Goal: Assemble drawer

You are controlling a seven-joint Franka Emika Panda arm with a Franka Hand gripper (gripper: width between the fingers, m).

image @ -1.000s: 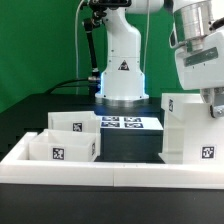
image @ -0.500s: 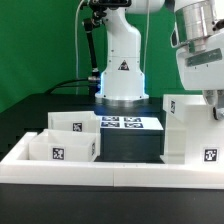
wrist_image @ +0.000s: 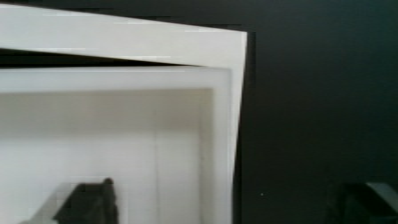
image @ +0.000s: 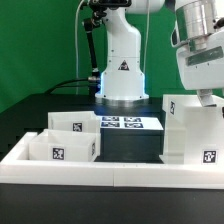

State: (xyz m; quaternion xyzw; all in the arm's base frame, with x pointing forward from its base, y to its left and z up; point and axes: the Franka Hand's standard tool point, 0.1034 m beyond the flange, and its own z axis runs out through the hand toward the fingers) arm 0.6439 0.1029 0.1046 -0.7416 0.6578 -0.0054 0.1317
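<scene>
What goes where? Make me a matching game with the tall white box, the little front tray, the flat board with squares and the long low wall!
Things:
1. box housing
2. front tray
3. marker board
4. border wall

Places:
A. along the front, nearest the exterior camera
B. on the exterior view's right
C. on the exterior view's left
D. in the middle, just before the robot base

Pairs: 1-B, 2-C, 3-D, 4-A

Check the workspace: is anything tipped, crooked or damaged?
Nothing stands out. The tall box stands upright at the exterior view's right, the front tray and back tray sit level, and the gripper hangs over the box's top.
</scene>
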